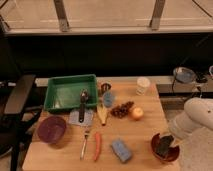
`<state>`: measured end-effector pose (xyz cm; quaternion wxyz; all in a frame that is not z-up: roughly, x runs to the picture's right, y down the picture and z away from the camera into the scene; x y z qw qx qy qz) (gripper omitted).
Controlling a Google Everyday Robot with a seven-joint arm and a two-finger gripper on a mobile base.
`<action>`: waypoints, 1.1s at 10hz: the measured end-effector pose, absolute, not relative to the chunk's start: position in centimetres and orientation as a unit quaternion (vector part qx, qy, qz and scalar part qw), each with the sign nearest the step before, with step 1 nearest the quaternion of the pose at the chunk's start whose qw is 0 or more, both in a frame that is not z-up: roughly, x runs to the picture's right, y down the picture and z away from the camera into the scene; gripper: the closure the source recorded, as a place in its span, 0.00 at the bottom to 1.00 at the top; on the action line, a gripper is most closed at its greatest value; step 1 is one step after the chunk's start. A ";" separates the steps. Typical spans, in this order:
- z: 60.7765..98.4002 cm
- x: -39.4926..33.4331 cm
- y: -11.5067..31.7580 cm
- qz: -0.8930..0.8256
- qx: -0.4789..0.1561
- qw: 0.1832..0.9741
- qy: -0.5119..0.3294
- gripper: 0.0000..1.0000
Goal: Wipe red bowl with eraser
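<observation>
the gripper (167, 138) hangs just over the red bowl (155, 149), fingers shut.

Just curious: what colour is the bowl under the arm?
Red-orange bowl, camera view; end effector is shut above it.

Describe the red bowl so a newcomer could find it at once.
On the wooden table, look to the lower right corner of the camera view, right of the light blue sponge. The red bowl sits there beneath the gripper, which is shut. Unlike the purple bowl at the left edge, it is red-orange.
</observation>
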<state>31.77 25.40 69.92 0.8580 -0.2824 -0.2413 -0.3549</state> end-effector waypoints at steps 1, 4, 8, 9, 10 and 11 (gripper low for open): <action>69.9 32.7 25.3 -0.355 -0.287 0.859 -0.233 1.00; 71.4 33.3 22.7 -0.377 -0.284 0.855 -0.215 1.00; 72.7 30.9 20.4 -0.405 -0.254 0.849 -0.225 1.00; 72.4 30.7 20.6 -0.405 -0.252 0.849 -0.226 1.00; 71.8 30.6 21.0 -0.402 -0.249 0.851 -0.229 1.00; 70.9 30.6 21.8 -0.398 -0.249 0.852 -0.231 1.00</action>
